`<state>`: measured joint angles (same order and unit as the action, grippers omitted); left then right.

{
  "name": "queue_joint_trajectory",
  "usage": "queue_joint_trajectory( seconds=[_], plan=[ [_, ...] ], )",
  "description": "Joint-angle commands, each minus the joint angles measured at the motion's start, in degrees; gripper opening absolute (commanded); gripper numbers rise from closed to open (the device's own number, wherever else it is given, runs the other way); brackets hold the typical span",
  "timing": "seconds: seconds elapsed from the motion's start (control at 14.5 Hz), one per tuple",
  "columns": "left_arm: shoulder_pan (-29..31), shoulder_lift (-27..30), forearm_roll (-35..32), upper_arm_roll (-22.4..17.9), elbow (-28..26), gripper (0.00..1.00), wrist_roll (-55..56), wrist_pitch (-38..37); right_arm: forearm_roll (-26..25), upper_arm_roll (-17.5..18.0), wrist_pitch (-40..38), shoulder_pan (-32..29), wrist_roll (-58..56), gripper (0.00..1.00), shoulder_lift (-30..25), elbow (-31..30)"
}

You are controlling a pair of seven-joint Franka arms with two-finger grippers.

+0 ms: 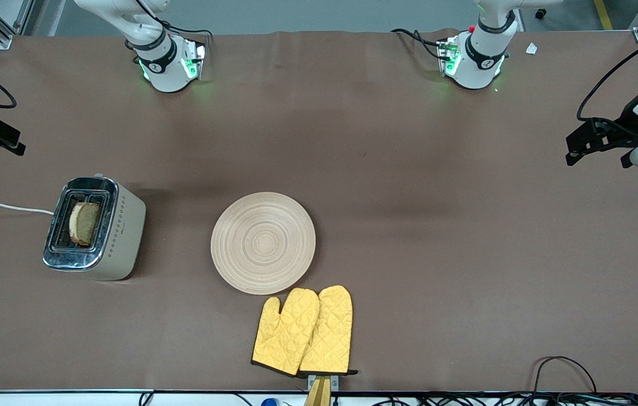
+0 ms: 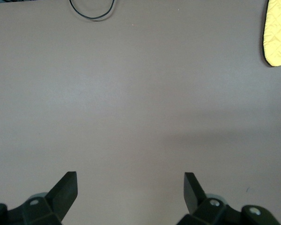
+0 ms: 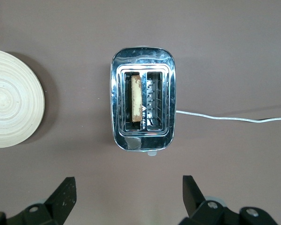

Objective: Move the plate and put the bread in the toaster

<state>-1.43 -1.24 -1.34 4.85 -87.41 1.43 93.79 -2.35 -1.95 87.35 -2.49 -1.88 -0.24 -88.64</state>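
The toaster (image 1: 93, 228) stands toward the right arm's end of the table and also shows in the right wrist view (image 3: 143, 110). The bread (image 1: 84, 223) stands upright in the slot on the plate's side, seen edge-on from above (image 3: 137, 98). The plate (image 1: 263, 243) (image 3: 11, 98) lies bare near the table's middle, beside the toaster. My right gripper (image 1: 12, 148) is open and empty, up in the air over the right arm's end of the table (image 3: 129, 185). My left gripper (image 1: 574, 151) is open and empty over the left arm's end (image 2: 131, 180).
A pair of yellow oven mitts (image 1: 305, 332) lies nearer to the front camera than the plate, at its rim; one edge shows in the left wrist view (image 2: 278, 33). The toaster's white cord (image 1: 3, 207) runs off the right arm's end. A black cable loop (image 1: 564, 372) lies at the front edge.
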Motion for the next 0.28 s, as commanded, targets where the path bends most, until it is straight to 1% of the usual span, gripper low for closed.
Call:
queue_joint_trajectory(
  seconds=[0.0, 0.21],
  plan=[
    [0.0, 0.5, -1.4, 0.5, 0.0, 1.0, 0.3, 0.5, 1.2, 1.3, 0.3, -0.4, -0.2, 1.0, -2.0, -2.1],
    [0.0, 0.5, -1.4, 0.5, 0.0, 1.0, 0.2, 0.5, 1.2, 1.4, -0.2, -0.1, -0.1, 1.0, -2.0, -1.8]
  ],
)
